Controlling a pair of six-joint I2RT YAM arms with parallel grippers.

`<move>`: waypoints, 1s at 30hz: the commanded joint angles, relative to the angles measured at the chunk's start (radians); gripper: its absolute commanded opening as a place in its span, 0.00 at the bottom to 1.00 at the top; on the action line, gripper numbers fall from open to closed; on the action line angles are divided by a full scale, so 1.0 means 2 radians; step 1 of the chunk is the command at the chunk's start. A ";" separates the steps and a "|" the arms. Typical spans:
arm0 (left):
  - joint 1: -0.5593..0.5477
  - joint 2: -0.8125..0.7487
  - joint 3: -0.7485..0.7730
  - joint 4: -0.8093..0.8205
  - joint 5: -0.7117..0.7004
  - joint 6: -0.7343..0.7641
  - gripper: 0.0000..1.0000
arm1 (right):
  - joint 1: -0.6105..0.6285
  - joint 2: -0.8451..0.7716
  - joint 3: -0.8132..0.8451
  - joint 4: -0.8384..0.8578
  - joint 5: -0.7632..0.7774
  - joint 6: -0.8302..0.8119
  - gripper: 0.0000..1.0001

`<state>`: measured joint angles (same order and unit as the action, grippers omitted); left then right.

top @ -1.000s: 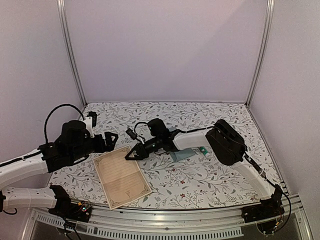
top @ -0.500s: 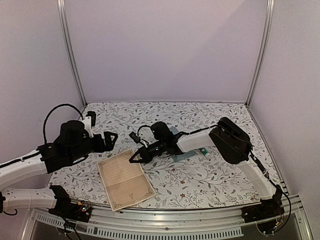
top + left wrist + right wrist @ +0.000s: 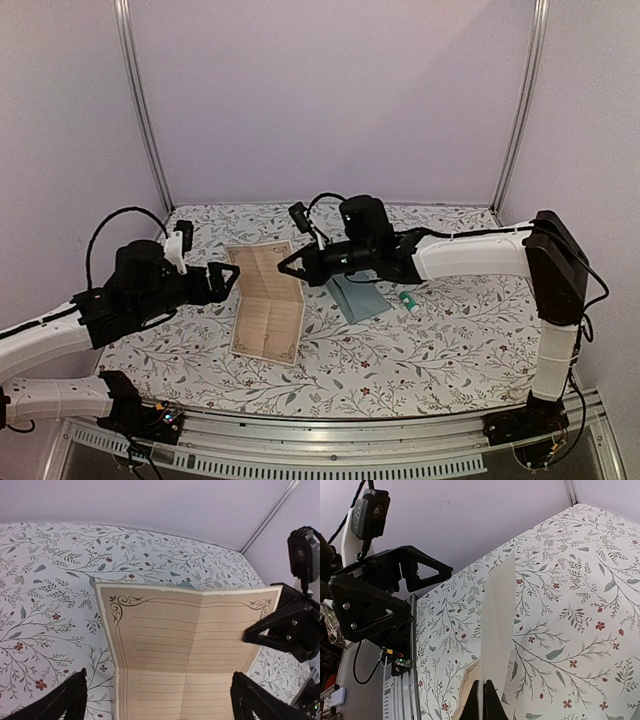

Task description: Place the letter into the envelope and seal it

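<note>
While the right tool clamps an edge of the letter, the left tool stands open nearby.

Floral-print tabletop, plain lilac walls, metal corner posts

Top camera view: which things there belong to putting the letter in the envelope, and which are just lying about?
Job in hand:
- letter, pinched at its edge by the right gripper
- envelope, flat on the table
- left gripper, open beside the letter

Lying about:
- small white-and-teal stick beside the envelope, untouched
</note>
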<state>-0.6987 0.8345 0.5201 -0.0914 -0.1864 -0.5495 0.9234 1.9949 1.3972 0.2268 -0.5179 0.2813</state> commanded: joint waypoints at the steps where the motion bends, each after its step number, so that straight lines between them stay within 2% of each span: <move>1: -0.007 -0.015 -0.014 0.029 0.028 0.004 1.00 | 0.006 -0.056 -0.021 -0.043 0.102 -0.008 0.00; 7: -0.007 -0.034 -0.028 0.073 0.069 0.000 1.00 | 0.014 -0.117 -0.023 -0.077 0.224 0.026 0.00; 13: -0.006 -0.033 -0.041 0.105 0.086 -0.028 1.00 | 0.020 -0.167 -0.024 -0.065 0.255 0.043 0.00; 17: -0.005 -0.023 -0.058 0.160 0.132 -0.047 1.00 | 0.024 -0.199 -0.037 -0.043 0.283 0.055 0.00; 22: -0.004 -0.003 -0.067 0.205 0.168 -0.073 1.00 | 0.027 -0.239 -0.069 0.009 0.272 0.080 0.00; 30: 0.010 -0.022 -0.109 0.318 0.263 -0.127 1.00 | 0.044 -0.270 -0.091 0.080 0.218 0.104 0.00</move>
<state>-0.6952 0.8158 0.3325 0.3935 0.2119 -0.7296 0.9882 1.4971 1.2415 0.2722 -0.0250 0.4526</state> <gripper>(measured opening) 0.996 0.006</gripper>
